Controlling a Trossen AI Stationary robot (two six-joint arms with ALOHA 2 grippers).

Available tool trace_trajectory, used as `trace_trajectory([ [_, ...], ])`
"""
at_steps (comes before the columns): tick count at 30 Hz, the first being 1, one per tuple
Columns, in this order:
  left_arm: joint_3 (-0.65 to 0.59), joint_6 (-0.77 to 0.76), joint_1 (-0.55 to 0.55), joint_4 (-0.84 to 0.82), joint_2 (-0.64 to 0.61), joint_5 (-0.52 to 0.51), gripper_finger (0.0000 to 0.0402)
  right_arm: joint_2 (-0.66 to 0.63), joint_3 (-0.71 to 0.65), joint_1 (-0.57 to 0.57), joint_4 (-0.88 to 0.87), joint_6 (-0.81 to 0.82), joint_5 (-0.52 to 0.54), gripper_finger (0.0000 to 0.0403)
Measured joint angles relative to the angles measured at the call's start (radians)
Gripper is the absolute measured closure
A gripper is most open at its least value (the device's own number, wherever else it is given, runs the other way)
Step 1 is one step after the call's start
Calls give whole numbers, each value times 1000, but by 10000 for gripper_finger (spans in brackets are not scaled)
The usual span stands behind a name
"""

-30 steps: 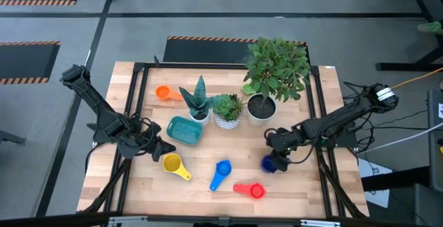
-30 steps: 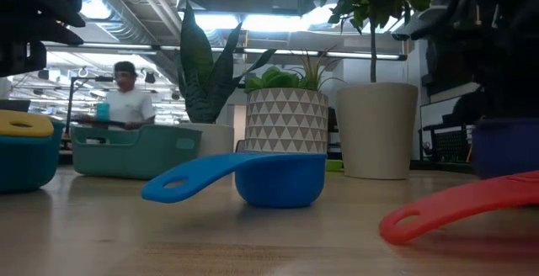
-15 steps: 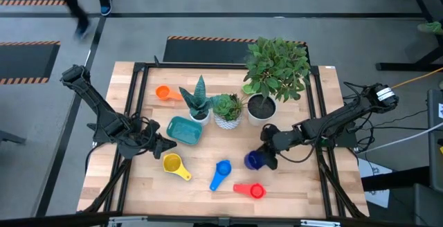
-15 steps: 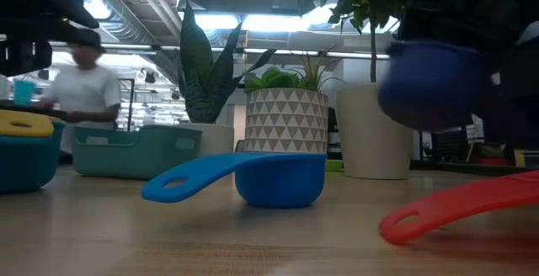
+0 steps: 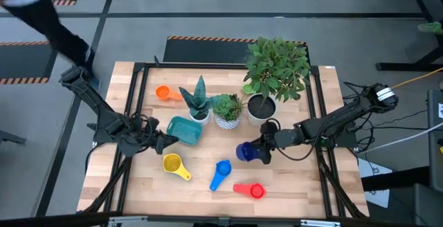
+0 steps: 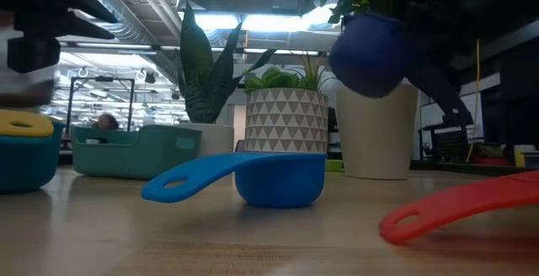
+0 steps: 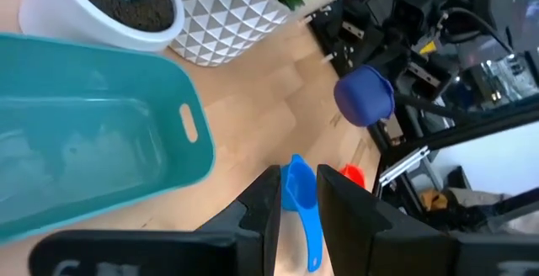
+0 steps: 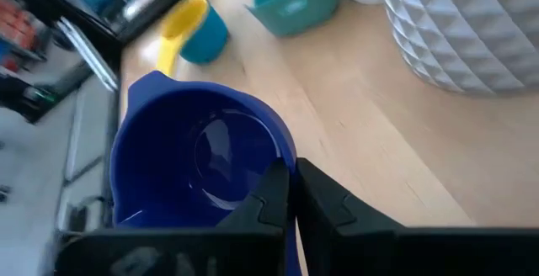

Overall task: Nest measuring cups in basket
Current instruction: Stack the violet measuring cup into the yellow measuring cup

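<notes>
Holding the navy cup [image 5: 244,151] clamped in my right pincer [image 5: 262,150] mid-frame above the table [image 5: 297,185], I kept my left pincer [image 5: 165,142], fingers nearly together, beside the basket [image 5: 184,130].

**Worktop and what rests on it**

The worktop [image 5: 291,185] is pale wooden planking edged by a black frame. Toward its far side stand three potted plants: a spiky one in a white pot [image 5: 199,115], a small one in a triangle-patterned pot [image 5: 227,119], and a tall leafy one in a white pot [image 5: 261,109]. An orange measuring cup [image 5: 163,93] lies near the far left corner. The teal basket [image 5: 184,130] sits just beside the spiky plant's pot. Nearer the front lie a yellow measuring cup [image 5: 174,165], a blue measuring cup [image 5: 221,172] and a red measuring cup [image 5: 250,189], each apart from the others.
</notes>
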Motion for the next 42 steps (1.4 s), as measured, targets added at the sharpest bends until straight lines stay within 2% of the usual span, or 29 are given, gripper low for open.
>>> trace_trajectory([
  [6, 0, 1, 45, 107, 46, 23, 330, 43, 63, 1, 42, -37, 2, 387],
  [16, 0, 27, 115, 297, 183, 122, 330, 287, 314, -11, 36, -201, 0, 385],
  [26, 0, 28, 150, 444, 278, 142, 330, 448, 537, -58, -185, -258, 1, 383],
  [33, 0, 27, 150, 457, 287, 141, 330, 506, 601, -99, -199, -300, 1, 383],
  [42, 0, 27, 163, 478, 287, 140, 330, 520, 615, -162, -191, -323, 1, 383],
])
